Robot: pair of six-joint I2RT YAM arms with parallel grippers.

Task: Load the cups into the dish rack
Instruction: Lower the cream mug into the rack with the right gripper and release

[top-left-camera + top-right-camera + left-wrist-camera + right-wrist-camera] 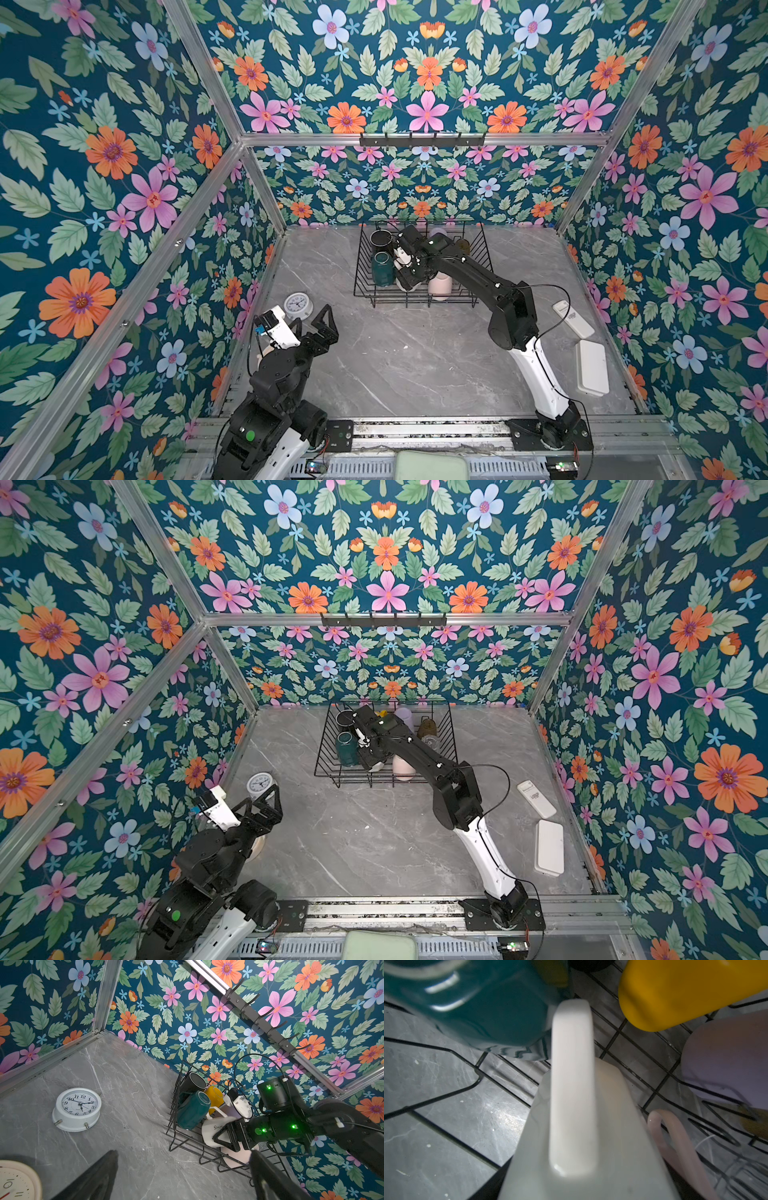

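Grips the white mug (pixel 212 1128) inside the dish rack (pixel 363 266) with the right tool (pixel 406 279); holds the left tool (pixel 312 322) wide open.

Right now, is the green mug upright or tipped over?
Tipped. The green mug lies slanted inside the rack, one round end raised; whether that is mouth or base, I cannot tell.

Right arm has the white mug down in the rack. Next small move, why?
Probably open the right gripper slowly to release the white ceramic handled mug. It is low inside the black wire dish rack, between the dark green glazed mug and pale pink mug, jaws closed on it. Whether its base rests on the wires isn't visible.
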